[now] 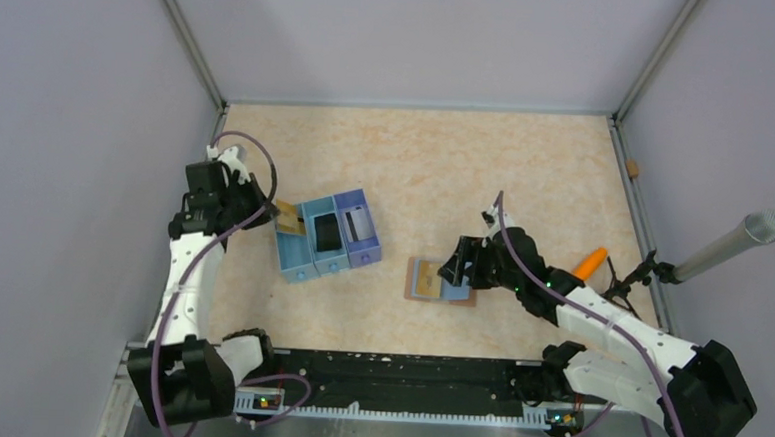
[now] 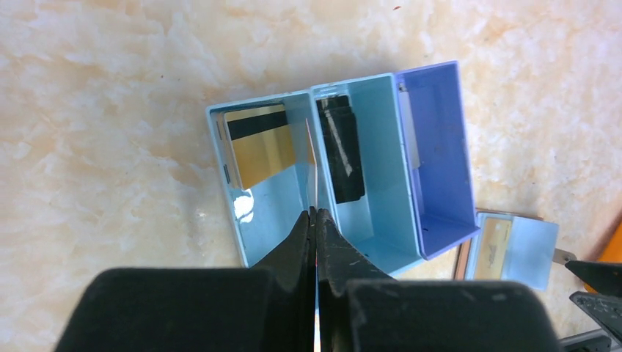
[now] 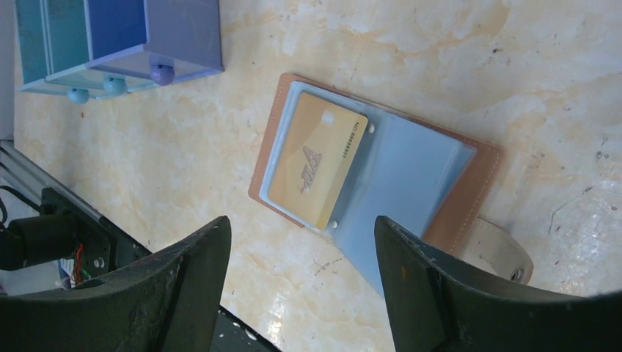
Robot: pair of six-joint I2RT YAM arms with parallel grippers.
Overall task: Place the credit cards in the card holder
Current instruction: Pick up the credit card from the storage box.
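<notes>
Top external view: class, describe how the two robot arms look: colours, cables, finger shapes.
Left arm and right arm have white shells, black joints and black bases. A purple cable runs along each. Their black fingers taper toward the tips.

Scene lit brightly and evenly from above. Soft shadows cast on beige marbled tabletop (image 1: 486,164). Small white glare spot seen on floor of light blue plastic divided box (image 2: 244,205). Black left gripper (image 2: 315,214), close to lens, rendered out of focus. Top view sharp.
</notes>
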